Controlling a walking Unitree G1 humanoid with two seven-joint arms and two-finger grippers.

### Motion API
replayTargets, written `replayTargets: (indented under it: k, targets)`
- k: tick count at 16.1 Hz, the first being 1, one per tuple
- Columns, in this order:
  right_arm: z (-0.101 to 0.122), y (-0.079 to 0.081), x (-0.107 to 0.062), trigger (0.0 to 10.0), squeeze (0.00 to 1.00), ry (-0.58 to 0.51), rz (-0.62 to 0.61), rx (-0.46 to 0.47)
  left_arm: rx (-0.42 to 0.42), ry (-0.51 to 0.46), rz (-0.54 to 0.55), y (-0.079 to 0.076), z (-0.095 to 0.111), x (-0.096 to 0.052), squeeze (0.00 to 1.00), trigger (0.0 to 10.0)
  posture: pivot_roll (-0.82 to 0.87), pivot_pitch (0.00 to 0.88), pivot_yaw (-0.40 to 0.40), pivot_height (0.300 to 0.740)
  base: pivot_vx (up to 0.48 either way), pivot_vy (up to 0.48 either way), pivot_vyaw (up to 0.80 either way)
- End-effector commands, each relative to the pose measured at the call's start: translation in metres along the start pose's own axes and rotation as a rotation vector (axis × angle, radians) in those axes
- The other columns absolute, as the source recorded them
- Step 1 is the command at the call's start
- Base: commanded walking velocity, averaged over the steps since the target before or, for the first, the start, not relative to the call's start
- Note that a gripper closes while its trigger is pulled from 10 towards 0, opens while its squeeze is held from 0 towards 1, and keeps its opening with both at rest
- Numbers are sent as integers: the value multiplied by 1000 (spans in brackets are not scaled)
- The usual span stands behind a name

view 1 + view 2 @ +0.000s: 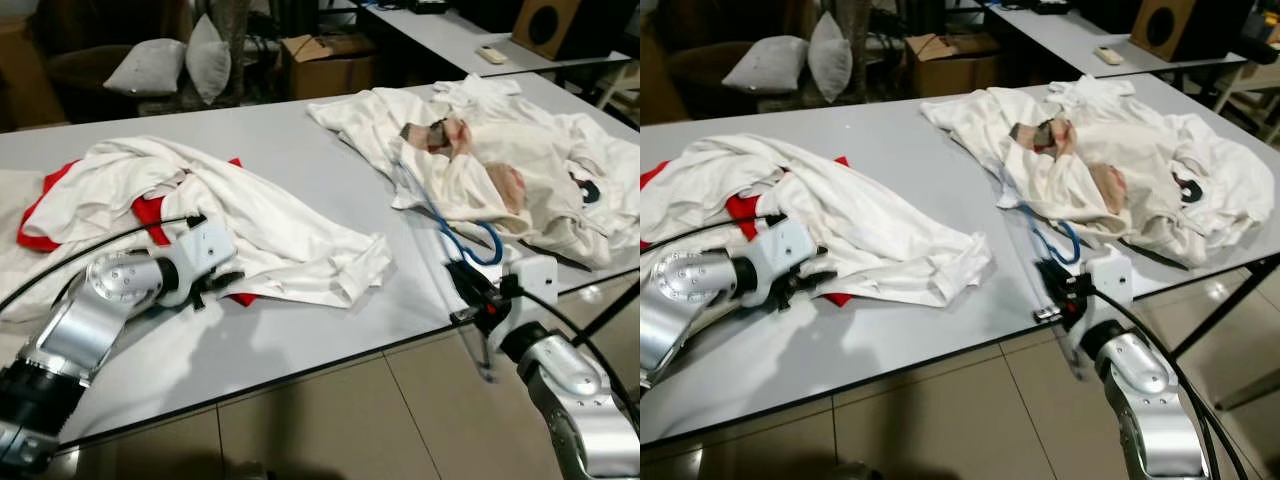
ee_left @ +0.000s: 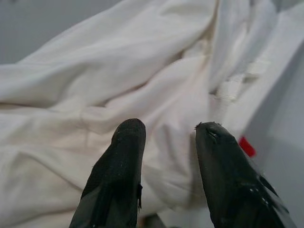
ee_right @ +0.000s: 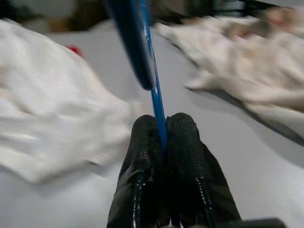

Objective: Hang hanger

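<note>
Two heaps of clothes lay on the worktop (image 1: 300, 160): one heap (image 1: 200, 215) on the left, the other heap (image 1: 500, 160) on the right, well apart. The hanger (image 1: 470, 240) was held in the right gripper. Behind the worktop stood a box (image 1: 325, 65), with two cushions (image 1: 175, 62) to its left.

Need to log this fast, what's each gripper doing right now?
Left gripper: open, over the white shirt, holding nothing.
Right gripper: closed on the blue hanger.
</note>
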State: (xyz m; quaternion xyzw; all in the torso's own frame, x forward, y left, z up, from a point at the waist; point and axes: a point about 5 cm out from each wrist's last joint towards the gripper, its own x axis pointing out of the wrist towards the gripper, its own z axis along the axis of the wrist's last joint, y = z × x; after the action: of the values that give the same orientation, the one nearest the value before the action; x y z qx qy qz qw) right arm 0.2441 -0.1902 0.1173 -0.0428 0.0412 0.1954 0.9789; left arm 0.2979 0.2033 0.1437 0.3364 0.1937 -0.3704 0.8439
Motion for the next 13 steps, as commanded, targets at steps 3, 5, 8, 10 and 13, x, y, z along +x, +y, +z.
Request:
replayTargets:
  k: [3, 5, 8, 10, 13]
  targets:
    - [20, 5, -18, 10000, 0, -41, 238, 51, 1, 33, -20, -9, -7, -14, 0, 10000, 78, 0, -2, 740, 0, 0, 0]
    - [20, 7, -25, 10000, 0, -3, 314, 32, -41, 20, -3, -12, -8, -14, 0, 10000, 68, 0, -5, 740, 0, 0, 0]
    - [22, 10, -32, 10000, 0, 28, 359, 37, -154, -50, 61, -19, 1, 1, 0, 10000, 51, 0, -2, 740, 0, 0, 0]
    - [22, 15, -37, 10000, 0, 38, 389, 54, -176, -81, 72, -20, 5, 4, 0, 10000, 46, 0, -2, 740, 0, 0, 0]
    - [19, 13, -44, 10000, 0, 65, 399, 58, -131, -29, 62, -24, 0, 6, 0, 5098, 47, 0, 6, 740, 0, 0, 0]
